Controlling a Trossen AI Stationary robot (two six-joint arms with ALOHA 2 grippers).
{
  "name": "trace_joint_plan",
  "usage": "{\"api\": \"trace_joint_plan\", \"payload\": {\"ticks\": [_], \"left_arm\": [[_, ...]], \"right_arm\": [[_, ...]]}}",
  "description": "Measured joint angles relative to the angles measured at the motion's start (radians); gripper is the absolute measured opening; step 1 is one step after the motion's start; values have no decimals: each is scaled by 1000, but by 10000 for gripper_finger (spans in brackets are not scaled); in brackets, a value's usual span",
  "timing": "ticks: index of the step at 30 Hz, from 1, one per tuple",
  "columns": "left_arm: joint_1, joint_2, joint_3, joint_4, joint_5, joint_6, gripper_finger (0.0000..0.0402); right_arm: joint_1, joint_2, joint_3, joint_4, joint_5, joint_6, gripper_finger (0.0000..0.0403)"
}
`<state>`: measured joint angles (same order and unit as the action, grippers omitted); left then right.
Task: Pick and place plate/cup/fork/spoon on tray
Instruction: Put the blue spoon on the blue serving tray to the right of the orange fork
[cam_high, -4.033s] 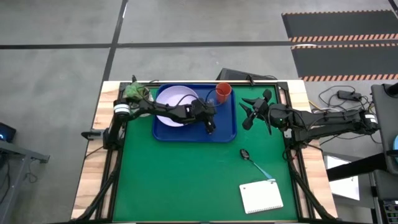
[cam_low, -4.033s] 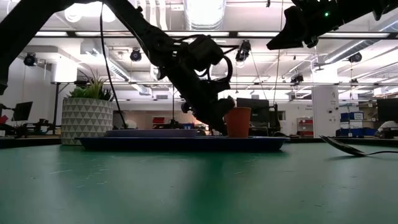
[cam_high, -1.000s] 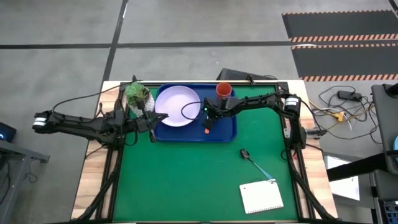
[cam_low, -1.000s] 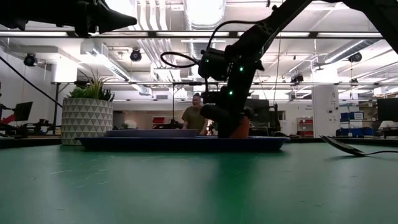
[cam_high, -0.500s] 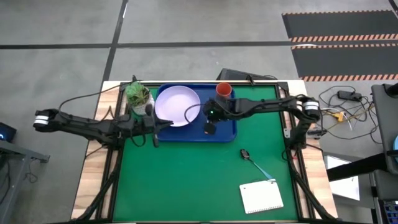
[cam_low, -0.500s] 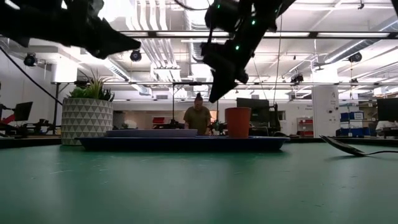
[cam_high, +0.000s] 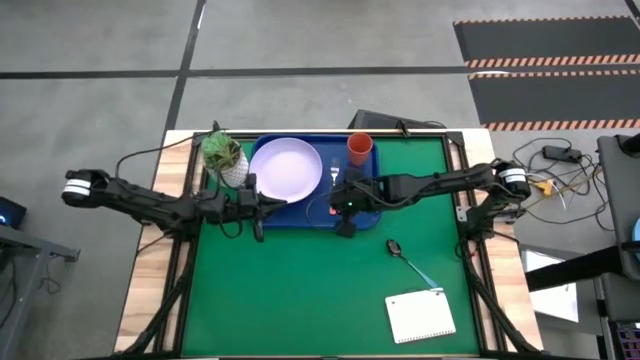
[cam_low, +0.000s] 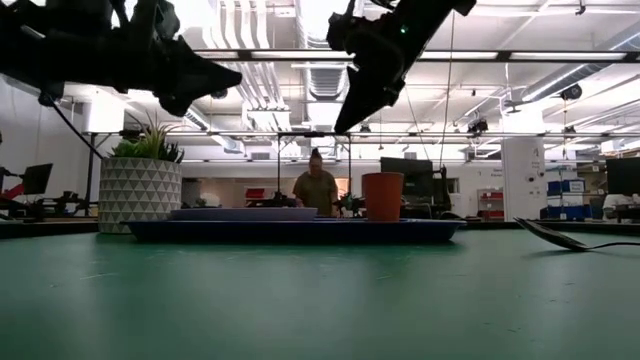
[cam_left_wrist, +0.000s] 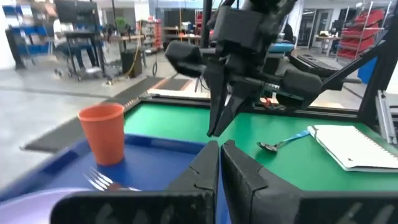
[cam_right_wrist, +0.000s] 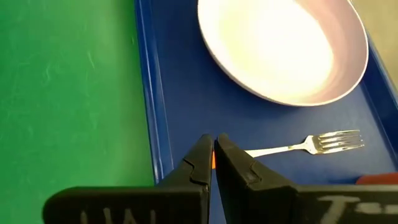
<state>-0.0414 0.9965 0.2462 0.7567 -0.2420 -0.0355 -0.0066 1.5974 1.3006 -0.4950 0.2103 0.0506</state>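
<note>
The blue tray lies at the table's far middle. On it are the lavender plate, the orange-red cup, upright at the far right corner, and the fork, lying flat between them with its tines toward the far edge. The spoon lies on the green mat right of the tray. My right gripper is shut and empty, high over the tray's near rim, just above the fork's handle end. My left gripper is shut and empty, raised near the tray's near left corner.
A white pot with a green plant stands left of the tray at the far edge. A white spiral notepad lies at the near right. A person stands in the room behind the table. Green mat spreads near the tray.
My right gripper has risen from the tray floor beside the cup to well above it and drawn back toward the near edge. The fork stays lying on the tray. My left gripper has moved a little toward the right and come lower.
</note>
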Motion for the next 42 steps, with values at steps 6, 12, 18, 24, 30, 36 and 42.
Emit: {"api": "trace_joint_plan", "payload": {"ticks": [6, 12, 18, 24, 30, 36, 42], "left_arm": [[0, 18, 0, 0, 1, -62, 0], [-1, 18, 0, 0, 0, -93, 0], [-1, 18, 0, -1, 0, -116, 0], [-1, 18, 0, 4, 0, -154, 0], [-1, 22, 2, 5, 1, -229, 0], [0, 22, 1, 23, 1, -240, 0], [0, 22, 1, 21, 1, -238, 0]], "right_arm": [[5, 0, -29, 0, 1, -3, 9], [16, 0, -84, 16, 31, 37, 9], [82, -8, -120, 0, 52, 105, 9], [196, -41, -144, -57, 52, 204, 9], [319, -122, -195, -73, 52, 347, 9], [401, -236, -270, -158, 54, 641, 9], [421, -328, -384, -188, 63, 871, 28]]}}
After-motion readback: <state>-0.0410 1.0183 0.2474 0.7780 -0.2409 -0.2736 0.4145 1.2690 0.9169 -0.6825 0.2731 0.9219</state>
